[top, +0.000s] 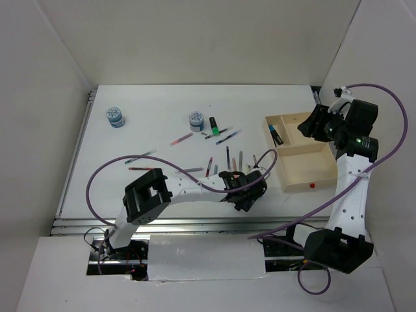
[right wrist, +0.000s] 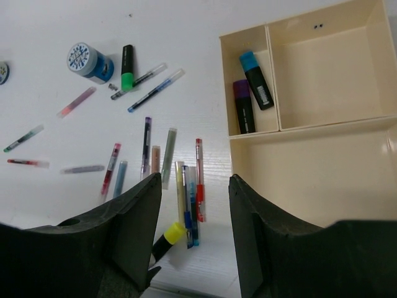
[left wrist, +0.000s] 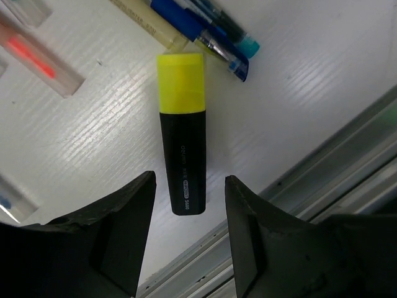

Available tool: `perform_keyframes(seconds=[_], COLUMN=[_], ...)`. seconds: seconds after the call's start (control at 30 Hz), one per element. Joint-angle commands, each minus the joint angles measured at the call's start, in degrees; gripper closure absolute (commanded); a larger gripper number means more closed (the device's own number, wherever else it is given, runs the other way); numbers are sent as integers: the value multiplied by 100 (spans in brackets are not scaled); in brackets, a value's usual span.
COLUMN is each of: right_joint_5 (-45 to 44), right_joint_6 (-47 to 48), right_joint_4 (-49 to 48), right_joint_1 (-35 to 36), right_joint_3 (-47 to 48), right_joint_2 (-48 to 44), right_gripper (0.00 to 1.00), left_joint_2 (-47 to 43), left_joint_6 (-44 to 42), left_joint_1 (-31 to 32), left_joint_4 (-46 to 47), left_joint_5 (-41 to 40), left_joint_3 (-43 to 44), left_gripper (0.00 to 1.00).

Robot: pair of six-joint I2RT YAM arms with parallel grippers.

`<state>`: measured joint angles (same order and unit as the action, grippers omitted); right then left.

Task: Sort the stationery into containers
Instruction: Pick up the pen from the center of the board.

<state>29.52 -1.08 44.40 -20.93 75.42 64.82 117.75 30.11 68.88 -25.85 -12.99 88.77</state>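
Note:
A yellow-capped black highlighter (left wrist: 183, 130) lies on the white table, cap pointing away from my left gripper (left wrist: 189, 189). That gripper hangs low over it, open, with only the highlighter's black butt end between the fingertips (left wrist: 139, 198) and gaps on both sides. The same highlighter (right wrist: 166, 239) shows in the right wrist view. My right gripper (right wrist: 195, 186) is open and holds nothing, raised above the pale wooden tray (top: 305, 170). In the tray's small compartment lie a blue highlighter (right wrist: 256, 79) and a purple one (right wrist: 243, 105). Several pens (right wrist: 199, 180) are scattered left of the tray.
Two blue-white pots (top: 116, 117) (top: 196, 120) and a green highlighter (top: 212, 125) sit at the back of the table. Blue pens (left wrist: 205, 31) lie just beyond the yellow cap. The table's metal edge rail (left wrist: 322, 180) runs close beside the left gripper.

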Motion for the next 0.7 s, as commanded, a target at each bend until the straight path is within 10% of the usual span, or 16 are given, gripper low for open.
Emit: perform_keyframes(seconds=[0.0,0.27,0.5,0.67], right_joint_5=[300,484,651,774], right_joint_6=[-76,-33,47,-6], right_joint_4=[-11,-11,16,-19], right_joint_1=[-113,-201,-228,-219], right_joint_3=[113,193,166,228], right_joint_2=[-39,-21,-153,-259], right_gripper=[45,45,45,45], left_joint_2=[99,248,222,-863], left_joint_6=[206,180,92,-101], left_joint_1=[29,29,29,-102], left_joint_4=[-70,176,238,150], left_joint_5=[-19,-28,289,-352], left_joint_3=[-16,-474,-370,-378], left_gripper=[40,45,84,82])
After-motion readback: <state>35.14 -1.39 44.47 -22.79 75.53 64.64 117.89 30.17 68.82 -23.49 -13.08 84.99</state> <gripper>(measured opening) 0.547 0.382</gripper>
